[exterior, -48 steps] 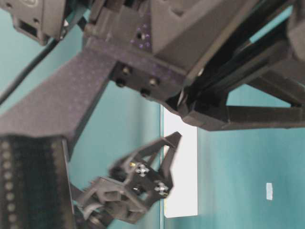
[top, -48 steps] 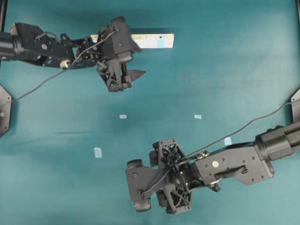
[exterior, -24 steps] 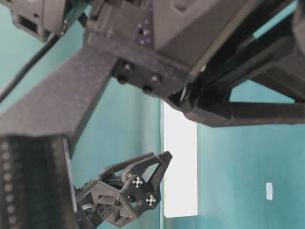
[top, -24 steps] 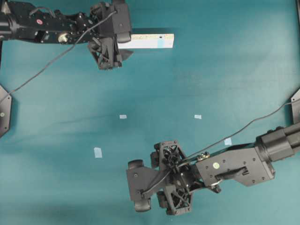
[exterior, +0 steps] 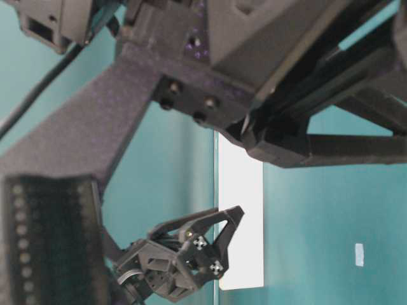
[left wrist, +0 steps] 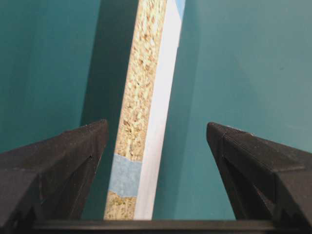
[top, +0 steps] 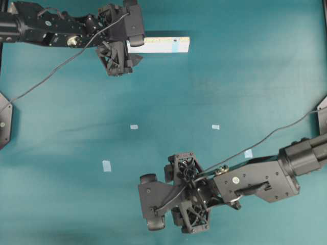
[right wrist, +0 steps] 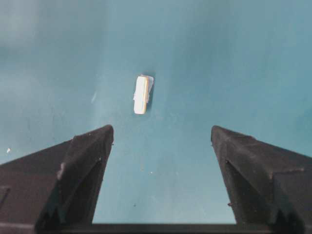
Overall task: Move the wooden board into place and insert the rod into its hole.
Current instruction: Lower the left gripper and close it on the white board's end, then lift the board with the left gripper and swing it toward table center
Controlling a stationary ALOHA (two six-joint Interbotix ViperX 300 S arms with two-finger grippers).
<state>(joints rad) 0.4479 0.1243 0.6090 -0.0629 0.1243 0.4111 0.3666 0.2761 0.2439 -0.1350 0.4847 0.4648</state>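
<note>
Wooden board (top: pixel 164 45): one; rod (right wrist: pixel 141 94): one; pale tape squares: four.

Worktop (top: pixel 245 66) covered edge to edge in teal cloth, matte, with faint creases and lighter worn patches. Lighting even and diffuse from above; soft shadows only. Small pale blue tape squares (top: pixel 107 165) stuck flat on the cloth, well apart. No walls or floor visible.

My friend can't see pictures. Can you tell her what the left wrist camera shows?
A long wooden board with a speckled edge and a pale blue patch runs away from the camera, lying between the wide-open black fingers of the left gripper without touching them. Under everything is a teal table.
</note>
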